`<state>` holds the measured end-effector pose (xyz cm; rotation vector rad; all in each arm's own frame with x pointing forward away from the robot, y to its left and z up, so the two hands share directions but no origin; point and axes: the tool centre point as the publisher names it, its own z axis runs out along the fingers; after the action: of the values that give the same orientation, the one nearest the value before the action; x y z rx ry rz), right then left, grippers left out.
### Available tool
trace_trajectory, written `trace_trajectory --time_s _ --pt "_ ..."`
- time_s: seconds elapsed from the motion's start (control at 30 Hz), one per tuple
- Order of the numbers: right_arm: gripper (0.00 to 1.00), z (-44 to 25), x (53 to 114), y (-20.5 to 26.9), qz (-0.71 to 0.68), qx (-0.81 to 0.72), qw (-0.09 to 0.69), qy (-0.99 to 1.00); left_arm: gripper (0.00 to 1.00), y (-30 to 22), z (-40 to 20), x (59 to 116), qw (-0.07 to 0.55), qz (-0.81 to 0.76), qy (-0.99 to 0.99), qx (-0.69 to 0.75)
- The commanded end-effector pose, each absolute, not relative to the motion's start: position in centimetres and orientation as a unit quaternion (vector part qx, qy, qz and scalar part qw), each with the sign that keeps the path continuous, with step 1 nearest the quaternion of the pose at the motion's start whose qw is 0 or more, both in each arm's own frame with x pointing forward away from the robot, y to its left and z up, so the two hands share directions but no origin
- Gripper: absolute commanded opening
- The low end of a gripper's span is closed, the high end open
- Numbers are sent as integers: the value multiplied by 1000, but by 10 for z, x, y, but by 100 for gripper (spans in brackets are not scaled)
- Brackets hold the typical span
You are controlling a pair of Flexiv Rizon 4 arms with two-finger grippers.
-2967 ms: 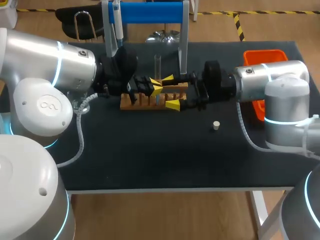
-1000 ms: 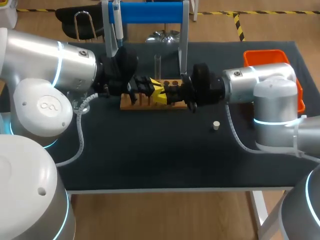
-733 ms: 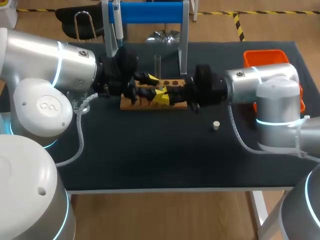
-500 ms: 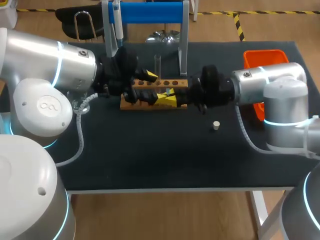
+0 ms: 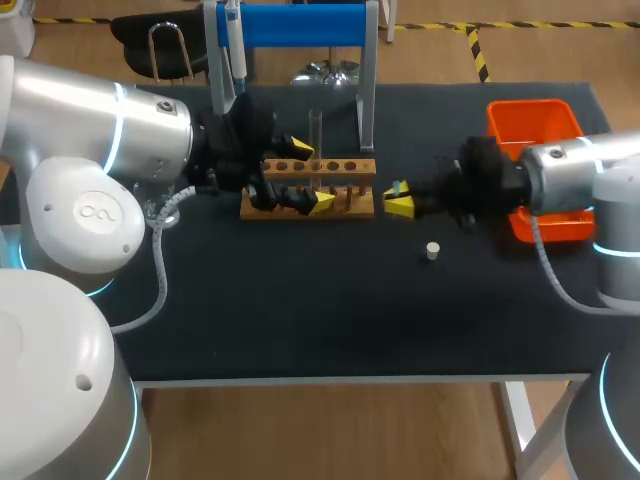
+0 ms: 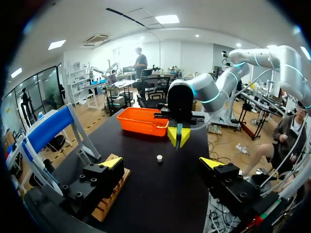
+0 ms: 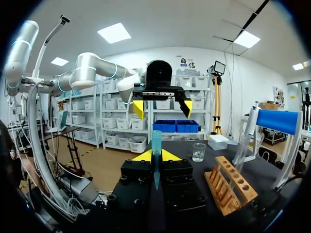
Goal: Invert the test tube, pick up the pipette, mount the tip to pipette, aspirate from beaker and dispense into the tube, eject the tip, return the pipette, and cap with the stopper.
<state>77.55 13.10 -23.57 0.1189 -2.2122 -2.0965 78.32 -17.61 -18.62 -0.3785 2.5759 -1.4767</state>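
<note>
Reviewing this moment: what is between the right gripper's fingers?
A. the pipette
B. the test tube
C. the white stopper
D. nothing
A: in the right wrist view the pipette is pinched between the right gripper fingers, while the white stopper lies loose on the table.

Test tube [image 7: 156, 150]: clear
Rack [image 5: 345, 167]: light brown wood
Stopper [image 5: 432, 250]: cream
Bin [image 5: 530, 115]: orange
Table [image 5: 300, 310]: black
Stand crossbar [image 5: 300, 22]: blue
Right gripper [image 5: 399, 197]: black, yellow tips
Left gripper [image 5: 312, 176]: black, yellow tips
</note>
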Motion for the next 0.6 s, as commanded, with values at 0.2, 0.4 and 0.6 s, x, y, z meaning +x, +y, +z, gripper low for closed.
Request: trace_trajectory --time_s 0.2,0.4,0.6 --pt "0 -240 770 61 -701 7 28 -713 100 -176 -185 783 72 -491 859 -126" --pt "0 -248 772 34 -703 -7 17 -711 100 -176 -185 783 72 -491 859 -126" --pt "0 -254 767 20 -700 -7 22 -714 100 -176 -185 783 72 -491 859 -126"
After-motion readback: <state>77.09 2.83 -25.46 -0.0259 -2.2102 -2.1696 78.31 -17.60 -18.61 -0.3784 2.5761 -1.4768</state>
